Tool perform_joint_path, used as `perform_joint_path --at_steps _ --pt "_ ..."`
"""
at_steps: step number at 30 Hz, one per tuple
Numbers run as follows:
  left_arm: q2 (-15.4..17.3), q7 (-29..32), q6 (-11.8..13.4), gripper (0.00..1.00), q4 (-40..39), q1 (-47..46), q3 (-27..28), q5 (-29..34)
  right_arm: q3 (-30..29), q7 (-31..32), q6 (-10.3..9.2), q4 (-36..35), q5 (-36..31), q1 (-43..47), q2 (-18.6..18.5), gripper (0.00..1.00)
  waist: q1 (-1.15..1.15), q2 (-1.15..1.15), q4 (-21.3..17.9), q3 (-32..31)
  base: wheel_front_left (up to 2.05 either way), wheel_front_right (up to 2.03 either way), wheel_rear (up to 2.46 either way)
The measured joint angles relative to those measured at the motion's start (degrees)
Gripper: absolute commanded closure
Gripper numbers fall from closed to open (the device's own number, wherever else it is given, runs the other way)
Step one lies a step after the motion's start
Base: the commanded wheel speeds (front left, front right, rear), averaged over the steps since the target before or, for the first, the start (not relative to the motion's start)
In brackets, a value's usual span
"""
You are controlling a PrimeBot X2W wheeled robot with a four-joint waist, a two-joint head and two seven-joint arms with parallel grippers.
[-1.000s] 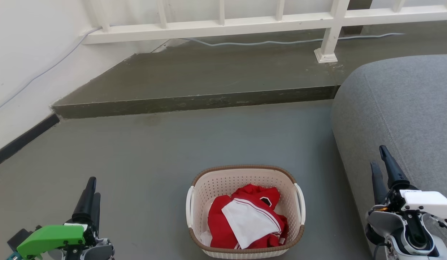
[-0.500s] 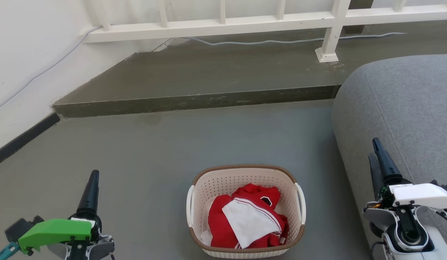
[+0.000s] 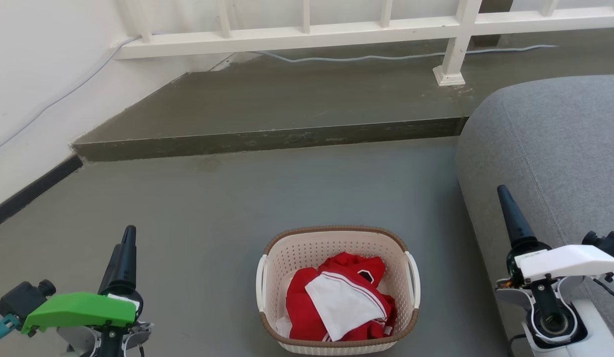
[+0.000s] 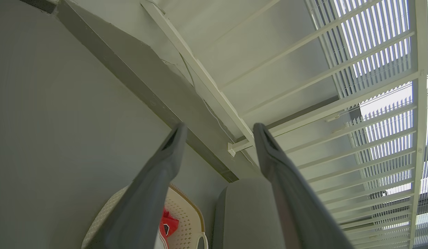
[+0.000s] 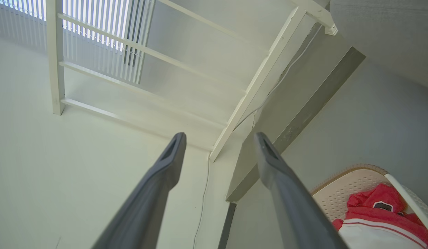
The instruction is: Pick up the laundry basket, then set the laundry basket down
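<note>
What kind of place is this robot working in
Probably a home living area: a grey sofa beside the laundry basket of red and white clothes, a white railing behind.

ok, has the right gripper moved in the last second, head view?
Yes. The right gripper has shifted up and left across the grey sofa, toward its edge nearest the laundry basket, which sits unchanged.
</note>
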Motion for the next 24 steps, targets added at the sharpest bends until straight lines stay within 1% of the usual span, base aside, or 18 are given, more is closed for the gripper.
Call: perform_joint_path --at_steps 4,9,14,16,20,24 --pt "0.01 -0.97 0.00 0.00 -0.78 -0.05 -0.42 4.23 1.20 -1.01 0.02 0.02 -4.27 -0.10 -0.26 0.00 0.00 0.00 0.03 0.03 0.00 0.00 0.00" --pt "1.09 -1.97 0.00 0.00 -1.93 -0.10 -1.74 11.60 2.02 -1.89 0.01 -0.08 -9.39 -0.88 -0.47 0.00 0.00 0.00 0.04 0.07 0.00 0.00 0.00" --pt "1.16 -2.98 0.00 0.00 -2.50 -0.15 -2.21 17.62 3.59 -2.96 -0.05 -0.29 -14.95 -1.37 -1.25 0.00 0.00 0.00 -0.01 0.05 0.00 0.00 0.00" --pt "1.16 -3.22 0.03 0.00 -2.88 -0.21 -2.45 19.64 4.28 -3.22 -0.53 -0.29 -17.01 -1.48 -1.57 0.00 0.00 0.00 -0.03 0.03 0.00 0.00 0.00" --pt "1.10 -4.19 0.05 0.00 -3.79 -0.31 -2.93 23.48 5.49 -4.12 -0.76 -0.26 -20.56 -1.53 -1.56 0.00 0.00 0.00 -0.05 0.03 0.00 0.00 0.00" --pt "0.85 -4.89 0.14 0.00 -4.13 -0.33 -3.18 26.82 6.12 -4.94 -1.86 -0.26 -23.96 -1.57 -1.49 0.00 0.00 0.00 -0.06 0.04 0.00 0.00 0.00"
